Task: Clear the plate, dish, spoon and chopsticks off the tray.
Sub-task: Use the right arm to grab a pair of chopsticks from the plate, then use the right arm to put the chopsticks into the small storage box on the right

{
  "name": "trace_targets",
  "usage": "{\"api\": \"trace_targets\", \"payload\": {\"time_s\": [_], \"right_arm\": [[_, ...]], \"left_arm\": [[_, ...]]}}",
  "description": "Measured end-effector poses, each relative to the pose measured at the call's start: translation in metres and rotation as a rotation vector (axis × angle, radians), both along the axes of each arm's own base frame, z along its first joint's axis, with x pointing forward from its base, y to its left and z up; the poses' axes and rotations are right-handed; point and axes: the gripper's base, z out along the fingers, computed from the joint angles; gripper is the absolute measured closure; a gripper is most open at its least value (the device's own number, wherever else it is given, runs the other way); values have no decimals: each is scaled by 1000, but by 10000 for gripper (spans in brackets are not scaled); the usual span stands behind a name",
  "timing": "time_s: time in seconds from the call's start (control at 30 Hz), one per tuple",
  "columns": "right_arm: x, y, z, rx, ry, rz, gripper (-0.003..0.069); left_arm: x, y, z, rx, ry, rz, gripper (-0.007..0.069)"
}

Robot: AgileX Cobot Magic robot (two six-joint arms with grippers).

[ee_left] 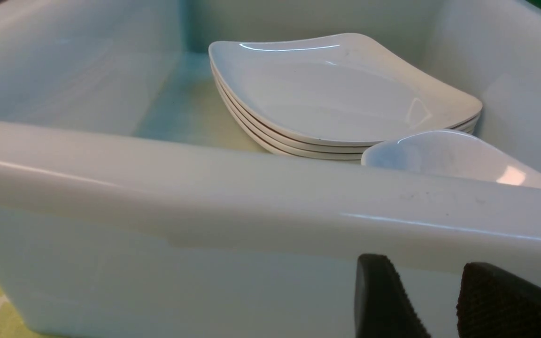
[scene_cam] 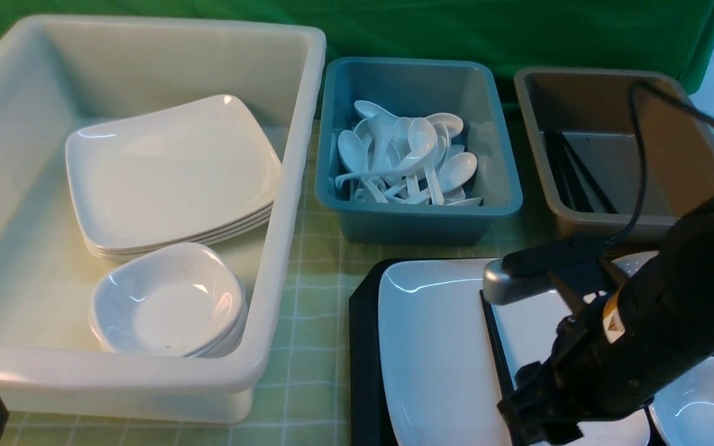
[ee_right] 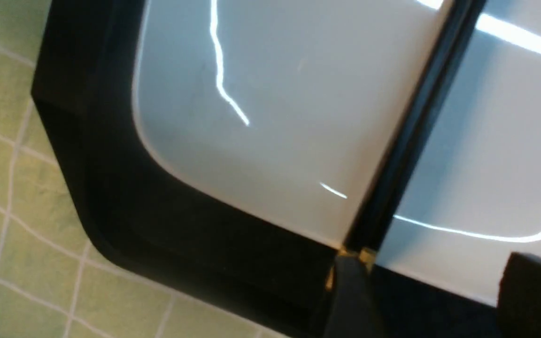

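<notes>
Right arm (scene_cam: 673,322) hides much of the plate (scene_cam: 437,347) — tray (scene_cam: 363,347) cut off below

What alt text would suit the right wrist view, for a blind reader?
Black chopsticks lie across a glossy white plate on a black tray; the open right gripper has one of its fingers at their end. A green checked cloth lies under the tray.

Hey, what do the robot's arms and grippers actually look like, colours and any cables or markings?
The right arm is bulky matte black, with a silver-grey cylinder near the wrist, a small orange-yellow patch and a thin black cable looping above. The left gripper has black wedge-shaped fingers, one with a dotted grip texture.
</notes>
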Motion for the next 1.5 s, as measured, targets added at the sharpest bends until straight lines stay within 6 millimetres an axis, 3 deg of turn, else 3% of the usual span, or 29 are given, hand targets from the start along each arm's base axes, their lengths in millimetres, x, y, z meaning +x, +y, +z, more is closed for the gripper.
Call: {"api": "trace_targets", "payload": {"time_s": [0.37,0.57,0.67,0.87,1.1,1.33,1.47,1.5], "right_arm": [[14,14,-42,-49,67,-35,250],[16,16,-54,-73,97,-41,250],[16,16,-55,-76,101,-43,306],[16,16,-55,-76,101,-44,538],[16,16,-53,-82,110,-45,550],[14,16,-13,-60,78,9,550],[11,9,42,-16,-57,84,550],[11,8,45,-16,-68,88,550]], "left_arm": [[0,0,0,0,0,0,396],[0,0,0,0,0,0,396],[0,0,0,0,0,0,396],[0,0,0,0,0,0,396],[0,0,0,0,0,0,396],[0,0,0,0,0,0,396],[0,0,0,-1,0,0,396],[0,0,0,-1,0,0,396]]}}
